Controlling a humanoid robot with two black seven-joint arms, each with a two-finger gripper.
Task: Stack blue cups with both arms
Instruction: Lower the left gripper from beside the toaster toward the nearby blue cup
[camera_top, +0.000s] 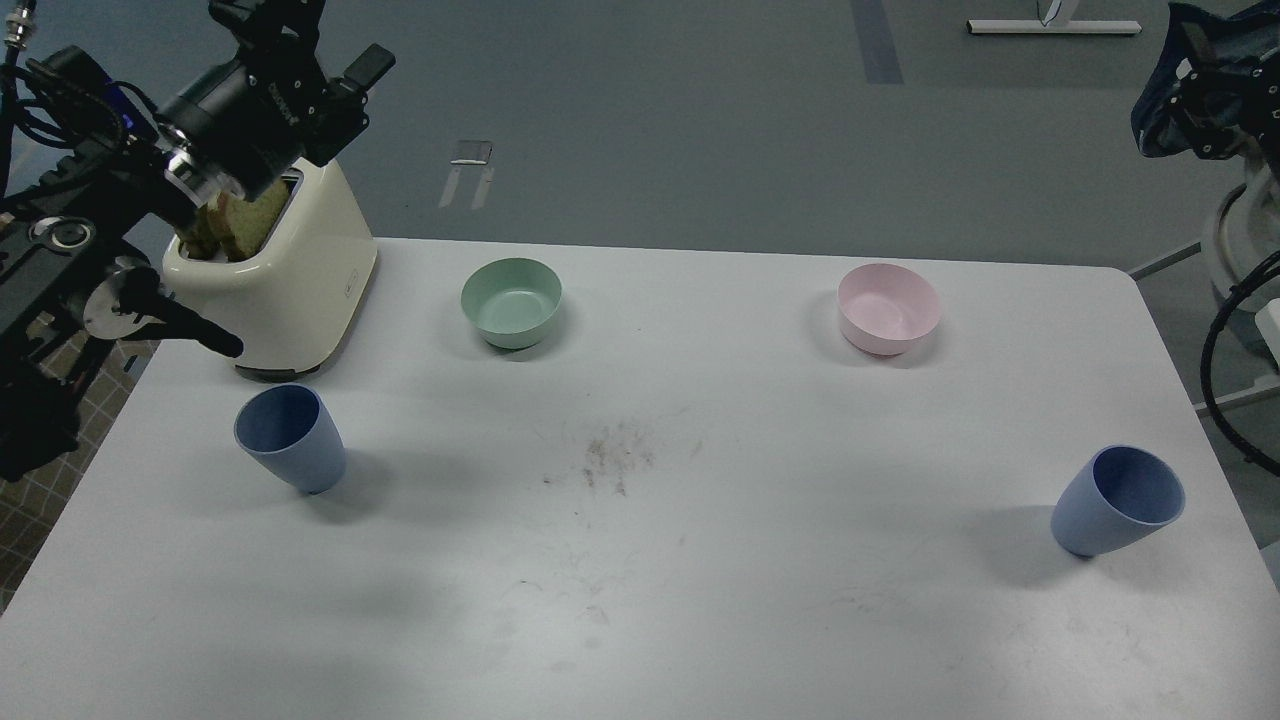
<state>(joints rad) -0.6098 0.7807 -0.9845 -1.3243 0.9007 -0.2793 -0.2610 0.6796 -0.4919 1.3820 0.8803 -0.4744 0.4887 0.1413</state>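
Two blue cups stand upright and far apart on the white table (700, 600). The left cup (290, 438) is near the front left, in front of the toaster. The right cup (1118, 500) is near the right edge. My left gripper (312, 45) is open and empty, high above the toaster at the top left, well away from the left cup. My right gripper (1205, 95) is a small dark shape at the top right corner, off the table and far above the right cup. Its fingers cannot be told apart.
A cream toaster (300, 275) with bread slices (235, 220) in it stands at the back left. A green bowl (511, 302) and a pink bowl (889, 308) sit along the back. Crumbs (610, 460) lie mid-table.
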